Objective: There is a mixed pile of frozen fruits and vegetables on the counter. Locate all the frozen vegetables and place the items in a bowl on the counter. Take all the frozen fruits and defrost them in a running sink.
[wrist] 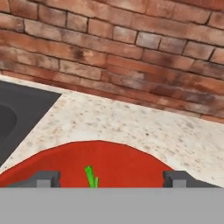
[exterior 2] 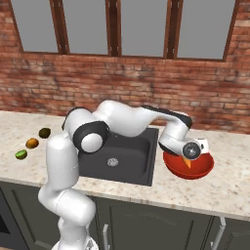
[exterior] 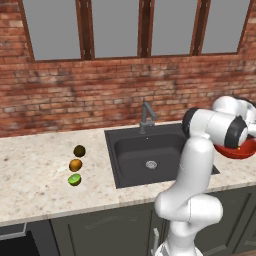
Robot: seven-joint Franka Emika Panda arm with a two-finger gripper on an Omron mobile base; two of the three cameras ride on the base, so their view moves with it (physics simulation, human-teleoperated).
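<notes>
At the right of the right base view the gripper (exterior 2: 191,155) hangs over the red bowl (exterior 2: 201,172), which sits on the counter (exterior 2: 229,185) just right of the sink (exterior 2: 128,152). The carrot (exterior 2: 187,162) shows below the hand as an orange wedge, narrow end downward, its long axis close to upright. In the hand view its green top (wrist: 91,176) rises at bottom centre between the two fingertips (wrist: 45,178), which stand wide apart; whether they grip it cannot be told. At left, the dark olive-brown ball (exterior: 79,150), the orange-brown ball (exterior: 75,164) and the lime (exterior: 74,179) lie in a short column on the counter.
</notes>
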